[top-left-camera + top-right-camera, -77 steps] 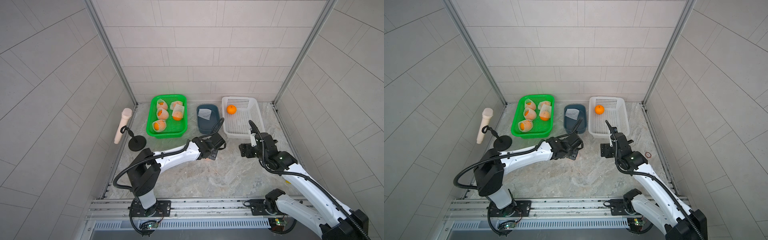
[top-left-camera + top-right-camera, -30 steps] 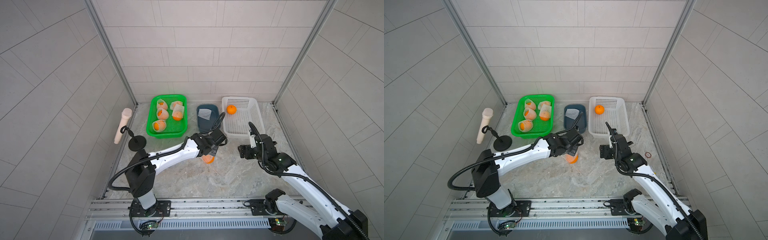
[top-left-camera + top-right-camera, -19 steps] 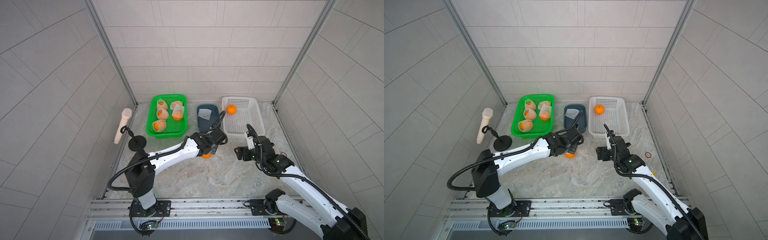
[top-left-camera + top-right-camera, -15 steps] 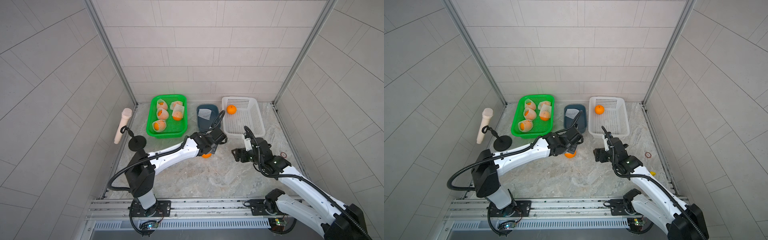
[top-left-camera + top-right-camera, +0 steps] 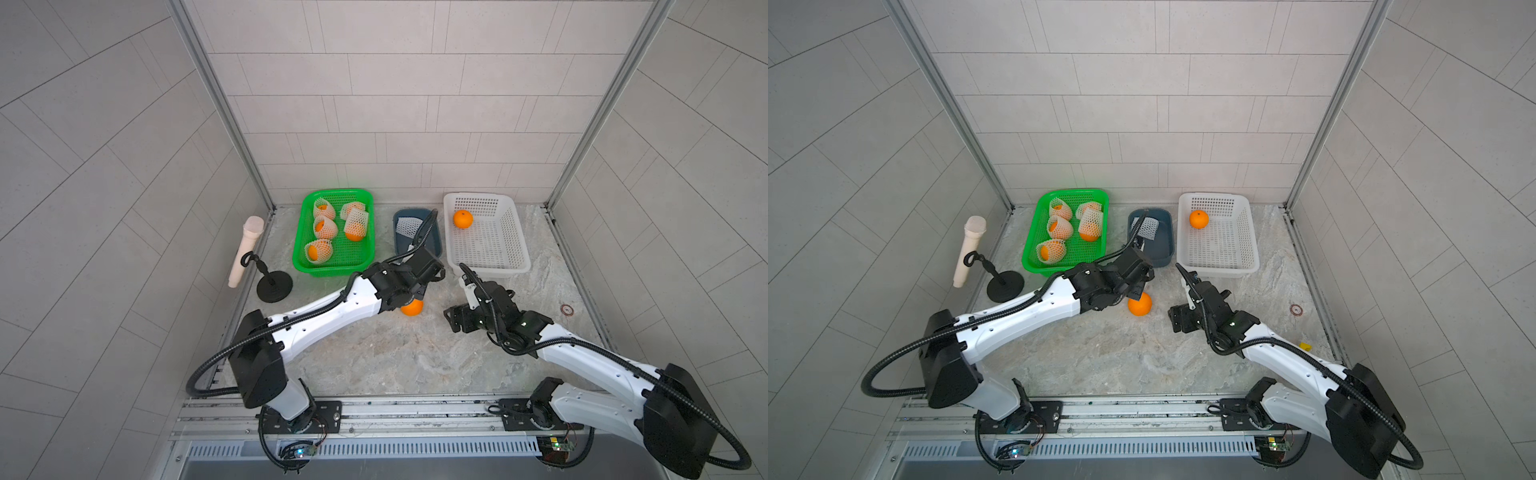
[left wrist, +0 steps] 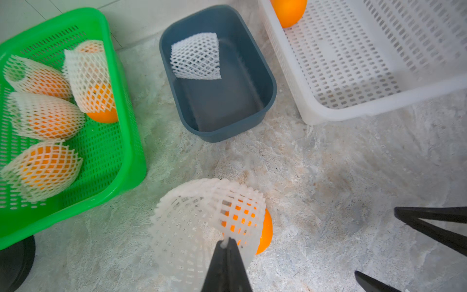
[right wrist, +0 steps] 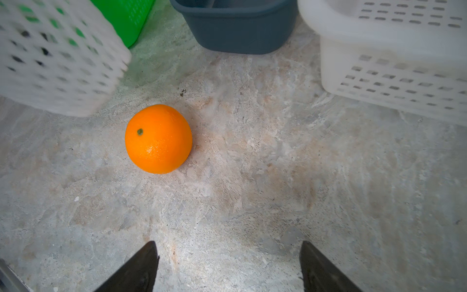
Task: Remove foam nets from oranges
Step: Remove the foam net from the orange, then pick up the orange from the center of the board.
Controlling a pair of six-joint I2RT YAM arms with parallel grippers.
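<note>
**Net is clear and the fruit sits free on the table: mind a roll.**

Far left, the green basket [image 5: 336, 193] holds five netted oranges [image 5: 319, 250]. Your left gripper [image 6: 228, 242] is pinched tight on a thin edge of the foam net [image 6: 202, 215], hanging just above the loose orange [image 7: 158, 139]. A weak pinch could drop it, or the net's hanging edge could nudge the fruit rolling. The grey tub [image 6: 273, 83] just beyond holds one spent net [image 6: 195, 57]. Your right gripper [image 7: 227, 244] stands wide and empty near the fruit; an off-centre close would squirt it away. Far right, the white basket [image 5: 494, 270] holds one bare orange [image 5: 462, 219]. The table [image 5: 395, 353] is open on the near side; bins crowd the far side.
</note>
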